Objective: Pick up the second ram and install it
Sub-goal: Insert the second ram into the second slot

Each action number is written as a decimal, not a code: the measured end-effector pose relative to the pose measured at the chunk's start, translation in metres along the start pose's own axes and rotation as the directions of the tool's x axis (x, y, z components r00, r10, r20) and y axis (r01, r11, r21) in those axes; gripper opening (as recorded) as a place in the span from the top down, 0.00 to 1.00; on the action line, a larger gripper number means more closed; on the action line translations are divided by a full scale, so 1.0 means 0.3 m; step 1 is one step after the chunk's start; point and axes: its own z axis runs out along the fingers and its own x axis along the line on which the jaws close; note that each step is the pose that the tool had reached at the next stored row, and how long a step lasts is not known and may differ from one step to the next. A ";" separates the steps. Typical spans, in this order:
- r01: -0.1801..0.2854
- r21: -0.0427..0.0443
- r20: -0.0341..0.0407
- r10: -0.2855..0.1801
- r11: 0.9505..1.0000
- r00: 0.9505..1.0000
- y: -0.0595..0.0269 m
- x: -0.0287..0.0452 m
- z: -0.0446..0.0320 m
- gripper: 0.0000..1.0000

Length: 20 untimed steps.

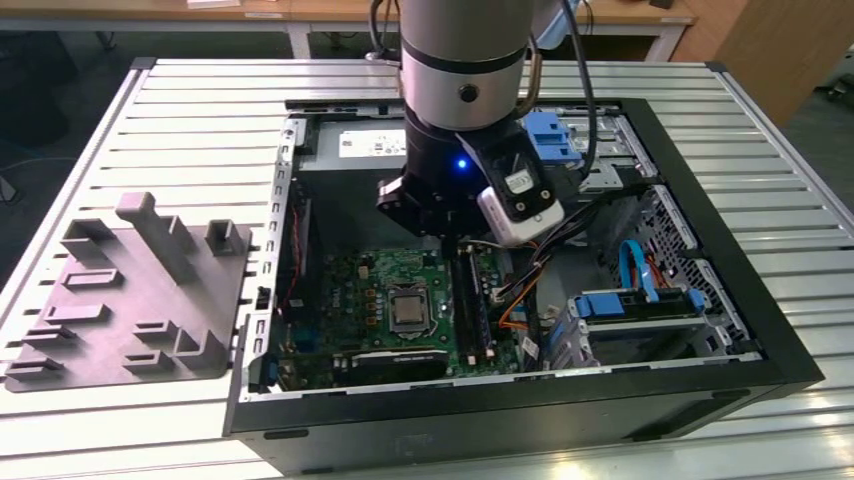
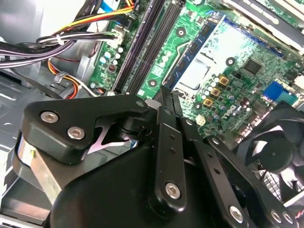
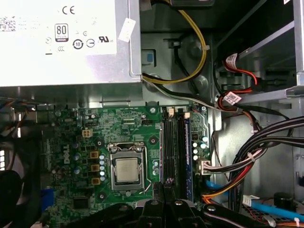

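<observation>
- While the arm reaches down into the open computer case (image 1: 787, 370) on the slatted worktop (image 1: 200, 110), its gripper (image 2: 169, 94) hangs over the memory slots (image 3: 172, 152) of the green motherboard (image 3: 142, 123).
- In both wrist views the fingers (image 2: 165, 109) are drawn close together, with a thin slit between the tips and a thin memory stick pinched between them.
- As far as can be made out, the second ram (image 3: 186, 152) is the thin blue-green stick held on edge in the gripper's fingers, over the slots. Whether the dark slots below hold a stick cannot be told.
- One end of the stick points toward the power supply (image 3: 61, 42), and bundled cables (image 3: 266, 142) run along the side away from the socket.
- The grey tray (image 1: 94, 330) lies on the worktop just beside the case, on the exterior view's left.
</observation>
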 end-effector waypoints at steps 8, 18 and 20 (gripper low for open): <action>0.016 -0.001 0.000 -0.016 1.000 1.000 -0.001 -0.003 0.003 0.89; 0.024 -0.001 0.000 -0.024 1.000 1.000 0.000 -0.020 0.010 0.89; 0.025 -0.001 0.000 -0.025 1.000 1.000 0.000 -0.026 0.012 0.89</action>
